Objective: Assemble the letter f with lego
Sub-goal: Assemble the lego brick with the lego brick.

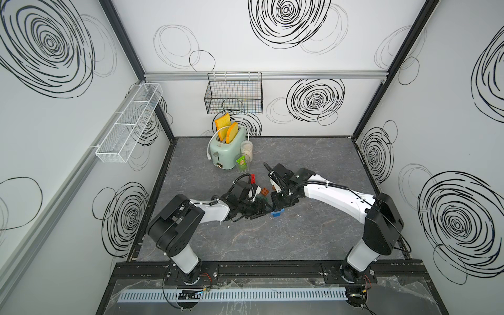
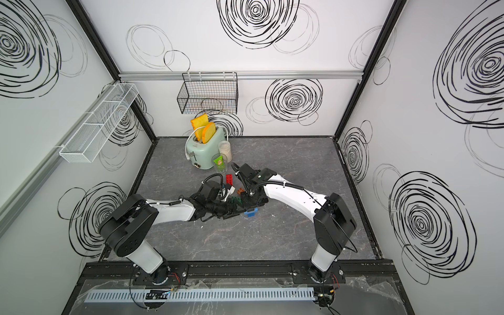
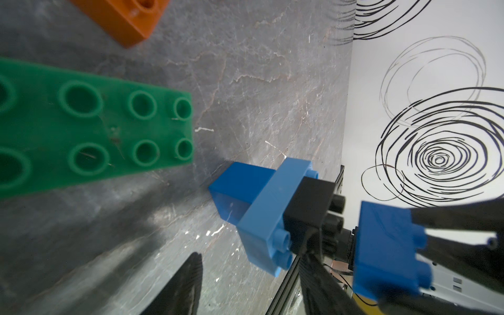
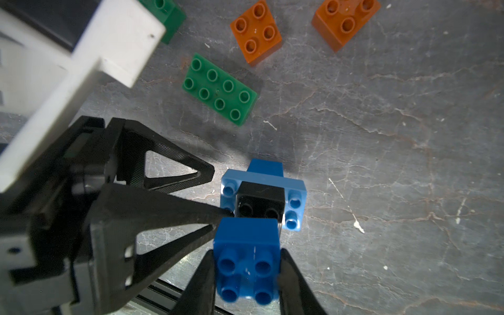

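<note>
**My blue brick hangs over the little tower**

My right gripper [image 4: 246, 255] is closed tight on a dark blue brick [image 4: 245, 237]; one finger presses on each side of it; the brick is up off the table [image 4: 381, 163], just over the black brick [image 4: 260, 199]; in my left wrist view I see a thin gap between the two, so they are not joined

The black brick is the top of a little tower [image 1: 277, 213]; under it lies a long light blue brick [image 4: 294, 201], set crosswise; under that is the bottom brick [image 4: 266, 166], dark blue too, standing on the table; in both top views the tower sits between my two arms

My left gripper [image 4: 219, 193] is partly open and holds nothing; its fingers are spread; one tip reaches the side of the tower by the black brick, but I cannot tell if it really touches; the other tip is just beside the light blue brick

Loose bricks lie near the tower; a long green brick [image 4: 219, 92] lies flat with its bumps up; past it are an orange brick [image 4: 256, 31] and a second orange brick [image 4: 345, 21]; a red brick [image 1: 253, 178] lies nearer the toaster [image 1: 225, 154], which stands at the back of the table, well apart from the tower
</note>
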